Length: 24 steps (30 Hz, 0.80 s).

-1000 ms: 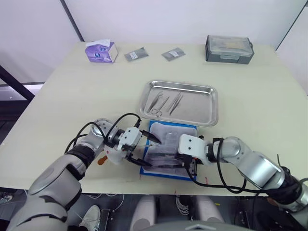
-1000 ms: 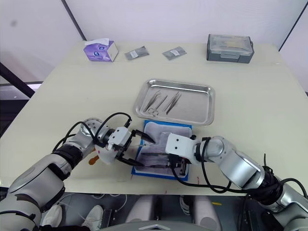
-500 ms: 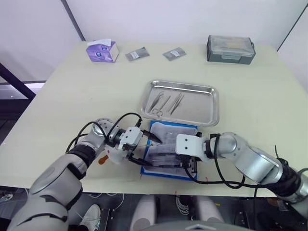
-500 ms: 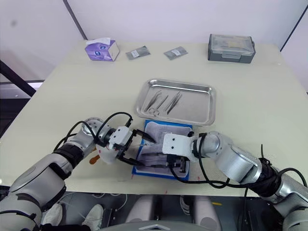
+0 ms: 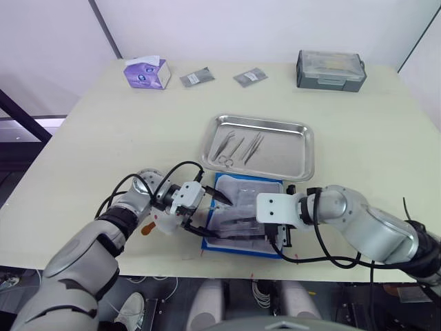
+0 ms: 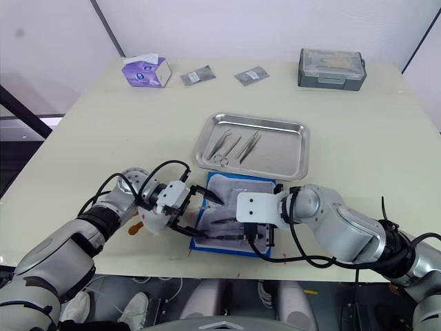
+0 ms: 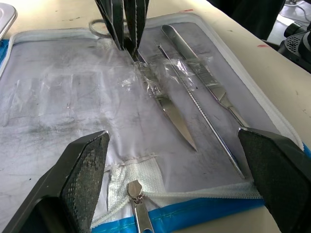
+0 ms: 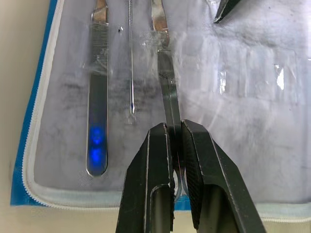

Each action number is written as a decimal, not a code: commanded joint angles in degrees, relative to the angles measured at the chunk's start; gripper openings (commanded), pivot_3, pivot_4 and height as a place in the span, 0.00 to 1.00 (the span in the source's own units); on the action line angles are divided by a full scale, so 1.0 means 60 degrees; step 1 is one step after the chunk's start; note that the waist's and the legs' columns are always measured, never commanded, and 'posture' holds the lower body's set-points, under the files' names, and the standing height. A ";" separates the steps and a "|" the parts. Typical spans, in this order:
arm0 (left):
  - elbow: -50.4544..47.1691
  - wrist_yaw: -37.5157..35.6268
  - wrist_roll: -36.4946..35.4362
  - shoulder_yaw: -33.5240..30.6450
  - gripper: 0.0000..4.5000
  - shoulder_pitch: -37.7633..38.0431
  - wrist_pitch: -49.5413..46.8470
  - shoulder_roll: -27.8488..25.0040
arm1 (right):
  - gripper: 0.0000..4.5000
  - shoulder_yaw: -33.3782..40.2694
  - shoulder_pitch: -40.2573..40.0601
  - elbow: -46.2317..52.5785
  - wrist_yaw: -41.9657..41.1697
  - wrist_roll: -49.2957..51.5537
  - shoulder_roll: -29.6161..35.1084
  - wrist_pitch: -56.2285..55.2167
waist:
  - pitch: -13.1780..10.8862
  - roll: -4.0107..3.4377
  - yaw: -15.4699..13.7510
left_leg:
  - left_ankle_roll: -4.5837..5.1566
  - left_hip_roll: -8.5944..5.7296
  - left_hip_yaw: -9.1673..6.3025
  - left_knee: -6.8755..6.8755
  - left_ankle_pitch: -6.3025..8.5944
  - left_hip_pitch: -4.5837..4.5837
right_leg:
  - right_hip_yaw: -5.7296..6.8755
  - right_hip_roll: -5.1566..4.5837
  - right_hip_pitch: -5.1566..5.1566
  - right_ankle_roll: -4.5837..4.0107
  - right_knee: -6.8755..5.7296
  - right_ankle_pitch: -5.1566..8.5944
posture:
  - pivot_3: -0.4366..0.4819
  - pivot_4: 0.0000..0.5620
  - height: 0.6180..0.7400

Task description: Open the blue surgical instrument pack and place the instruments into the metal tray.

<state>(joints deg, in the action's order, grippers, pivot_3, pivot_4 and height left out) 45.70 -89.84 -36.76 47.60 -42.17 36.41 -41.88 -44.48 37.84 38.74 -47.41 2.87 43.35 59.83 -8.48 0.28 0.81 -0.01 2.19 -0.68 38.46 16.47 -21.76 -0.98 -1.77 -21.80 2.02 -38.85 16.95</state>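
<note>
The right gripper (image 8: 174, 145) pinches silver ring-handled scissors (image 8: 165, 82) lying in the opened flat blue fold-over instrument pack (image 5: 242, 214), beyond which sits the shiny rectangular steel tray (image 5: 303, 148), while the left gripper (image 5: 205, 215) spreads wide over the pack's opposite edge.

Blue pack (image 5: 242, 214) open; instruments (image 7: 194, 82) inside; three in tray (image 5: 298, 153).

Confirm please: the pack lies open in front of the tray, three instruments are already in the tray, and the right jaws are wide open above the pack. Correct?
Not quite. The right gripper has its jaws shut on the scissors inside the blue pack, as the right wrist view shows. The rest holds: three instruments lie in the metal tray.
</note>
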 commanded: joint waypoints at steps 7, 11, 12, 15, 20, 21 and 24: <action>0.0471 -0.0443 0.0615 0.0280 1.00 0.0202 -0.0123 0.0108 | 0.01 0.0923 0.0214 0.0872 -0.0230 0.0156 0.0488 0.0305 | -0.0001 0.0000 -0.0017 | 0.0000 -0.0002 -0.0002 0.0000 0.0000 -0.0004 | 0.0003 -0.0004 0.0000 0.0000 0.0002 0.0000 | 0.48 0.27 1.00; 0.0489 -0.0443 0.0615 0.0292 1.00 0.0194 -0.0116 0.0117 | 0.01 0.1467 0.0096 0.1100 -0.0290 0.0460 0.0735 0.0555 | -0.0002 0.0000 -0.0023 | 0.0000 -0.0003 -0.0004 0.0000 0.0000 -0.0006 | 0.0006 -0.0005 0.0000 0.0000 0.0003 0.0000 | 0.48 0.27 1.00; 0.0495 -0.0443 0.0615 0.0298 1.00 0.0194 -0.0114 0.0115 | 0.01 0.1595 0.0026 0.1147 -0.0334 0.0531 0.0885 0.0561 | -0.0002 0.0000 -0.0027 | 0.0000 -0.0003 -0.0005 0.0000 0.0000 -0.0008 | 0.0007 -0.0006 -0.0001 0.0000 0.0003 0.0000 | 0.48 0.27 1.00; 0.0491 -0.0443 0.0609 0.0302 1.00 0.0194 -0.0117 0.0117 | 0.01 0.1884 -0.0130 0.1297 -0.0376 0.0729 0.1161 0.0574 | -0.0002 0.0000 -0.0024 | 0.0000 -0.0005 -0.0004 0.0000 0.0000 -0.0008 | 0.0007 -0.0010 0.0000 0.0000 0.0005 0.0000 | 0.48 0.27 1.00; 0.0479 -0.0443 0.0598 0.0280 1.00 0.0195 -0.0136 0.0128 | 0.01 0.2382 -0.0367 0.1573 -0.0461 0.1054 0.1563 0.0609 | -0.0003 -0.0002 -0.0023 | 0.0000 -0.0005 -0.0005 0.0000 0.0000 -0.0010 | 0.0008 -0.0009 -0.0001 0.0001 0.0005 0.0001 | 0.48 0.27 1.00; 0.0474 -0.0443 0.0596 0.0279 1.00 0.0201 -0.0135 0.0122 | 0.01 0.2475 -0.0405 0.1626 -0.0489 0.1124 0.1654 0.0603 | -0.0003 -0.0002 -0.0020 | 0.0000 -0.0005 -0.0002 0.0000 0.0000 -0.0010 | 0.0006 -0.0010 -0.0001 0.0002 0.0007 0.0001 | 0.48 0.27 1.00; 0.0468 -0.0443 0.0595 0.0273 1.00 0.0211 -0.0132 0.0108 | 0.01 0.2774 -0.0513 0.1753 -0.0566 0.1328 0.1905 0.0559 | -0.0004 -0.0002 -0.0019 | 0.0000 -0.0006 -0.0004 0.0000 0.0000 -0.0010 | 0.0007 -0.0011 -0.0001 0.0002 0.0007 0.0000 | 0.48 0.27 1.00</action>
<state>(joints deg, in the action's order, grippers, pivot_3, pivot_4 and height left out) 46.23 -89.87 -36.61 47.40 -42.52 36.27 -41.28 -32.49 34.15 46.25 -50.83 10.03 54.34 63.86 -8.51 0.26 0.70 -0.01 2.16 -0.70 38.46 16.47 -21.82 -0.94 -1.84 -21.81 2.03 -38.81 16.95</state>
